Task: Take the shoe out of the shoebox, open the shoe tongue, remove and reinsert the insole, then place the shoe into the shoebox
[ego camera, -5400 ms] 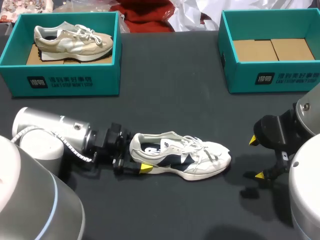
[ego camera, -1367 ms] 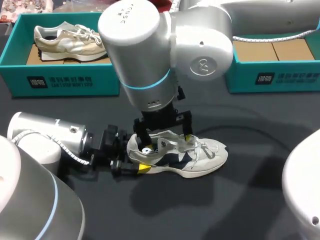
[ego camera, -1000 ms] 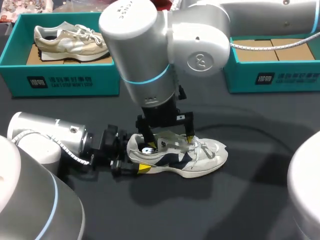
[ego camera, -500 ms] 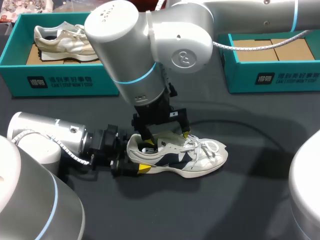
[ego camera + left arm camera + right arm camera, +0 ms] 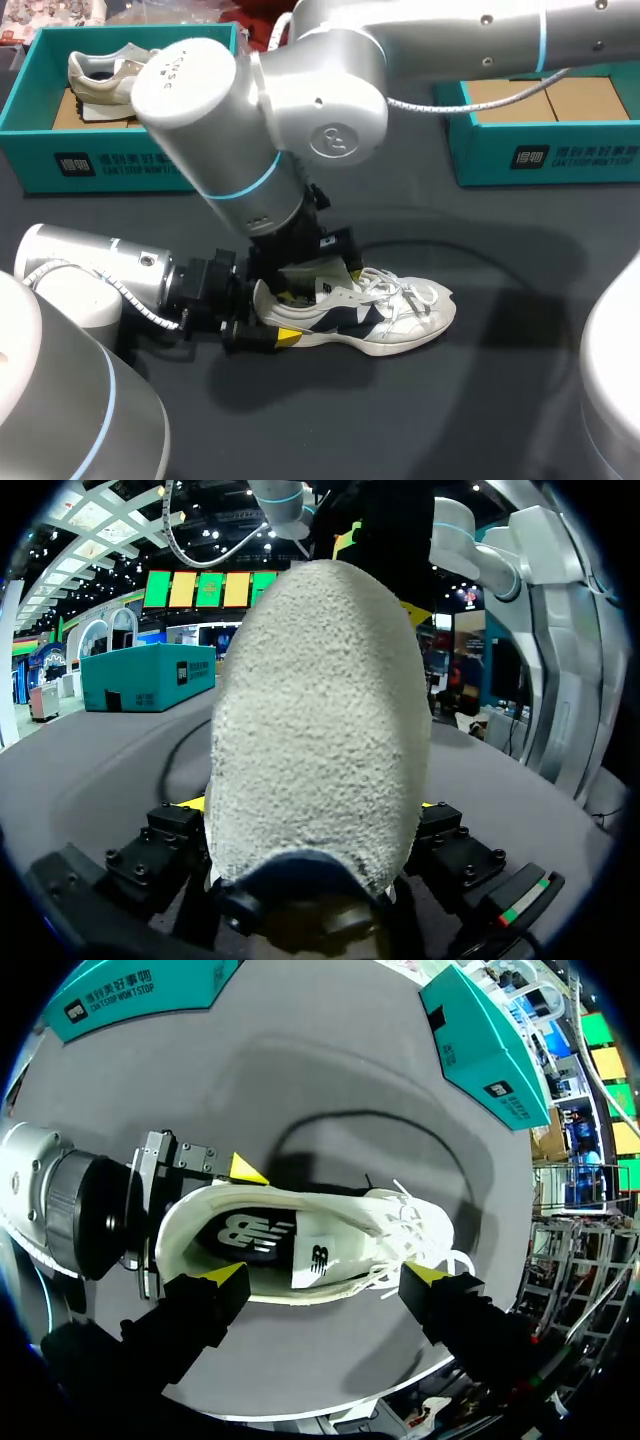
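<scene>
The shoe's (image 5: 320, 710) fuzzy white heel pretty much fills everything. It's wedged in the left gripper (image 5: 312, 805), with black fingers (image 5: 150, 855) pressed on each side and only slivers of yellow tip peeking out. The right arm (image 5: 490, 560) hangs over the shoe's opening. A teal box (image 5: 145, 675) sits way off across the grey table (image 5: 90, 770).

Left claw (image 5: 278, 316) clamps the shoe (image 5: 400, 310); right claw (image 5: 328, 1276) hangs spread.

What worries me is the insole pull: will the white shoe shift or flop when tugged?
The white shoe is probably light, given its thick foam-like sole. Its upper likely flexes; the laces look soft. The left gripper clamps its heel, so it should hardly slide.
</scene>
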Tool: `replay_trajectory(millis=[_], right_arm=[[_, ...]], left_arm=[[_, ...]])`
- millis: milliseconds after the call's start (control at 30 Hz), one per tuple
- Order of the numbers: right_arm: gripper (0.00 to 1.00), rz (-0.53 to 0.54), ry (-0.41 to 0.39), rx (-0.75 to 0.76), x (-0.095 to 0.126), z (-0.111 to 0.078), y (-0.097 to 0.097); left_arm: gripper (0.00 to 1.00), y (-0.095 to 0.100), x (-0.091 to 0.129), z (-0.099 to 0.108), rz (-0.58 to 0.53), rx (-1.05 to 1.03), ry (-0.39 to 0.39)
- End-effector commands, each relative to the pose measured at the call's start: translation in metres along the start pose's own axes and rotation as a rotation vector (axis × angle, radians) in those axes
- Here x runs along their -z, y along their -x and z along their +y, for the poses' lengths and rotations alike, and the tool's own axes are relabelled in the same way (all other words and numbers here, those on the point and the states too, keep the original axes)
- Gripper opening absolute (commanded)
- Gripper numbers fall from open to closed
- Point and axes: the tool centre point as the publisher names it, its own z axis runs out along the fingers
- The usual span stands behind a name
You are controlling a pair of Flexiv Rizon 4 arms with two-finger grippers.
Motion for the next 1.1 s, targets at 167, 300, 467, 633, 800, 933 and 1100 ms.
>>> replay_trajectory(millis=[167, 300, 467, 633, 800, 933, 1100], right_arm=[[1.00, -0.100, 0.033, -0.208, -0.005, -0.006, -0.004], [1.00, -0.124, 0.048, -0.213, -0.008, -0.004, -0.003], [1.00, -0.142, 0.056, -0.230, -0.014, -0.001, 0.001], [1.00, -0.149, 0.059, -0.244, -0.020, 0.002, 0.004], [1.00, -0.177, 0.045, -0.258, -0.026, 0.004, 0.005], [1.00, -0.186, 0.039, -0.273, -0.030, 0.005, 0.009], [1.00, -0.194, 0.040, -0.297, -0.034, 0.005, 0.015]], left_arm=[[0.00, 0.001, 0.002, 0.004, 0.000, -0.001, 0.001], [0.00, 0.001, 0.002, 0.004, 0.000, -0.001, 0.001], [0.00, 0.001, 0.002, 0.004, 0.000, -0.001, 0.001], [0.00, 0.001, 0.002, 0.004, 0.000, -0.001, 0.001], [0.00, 0.001, 0.002, 0.004, 0.000, -0.001, 0.001], [0.00, 0.001, 0.002, 0.004, 0.000, -0.001, 0.001], [0.00, 0.001, 0.002, 0.004, 0.000, -0.001, 0.001]])
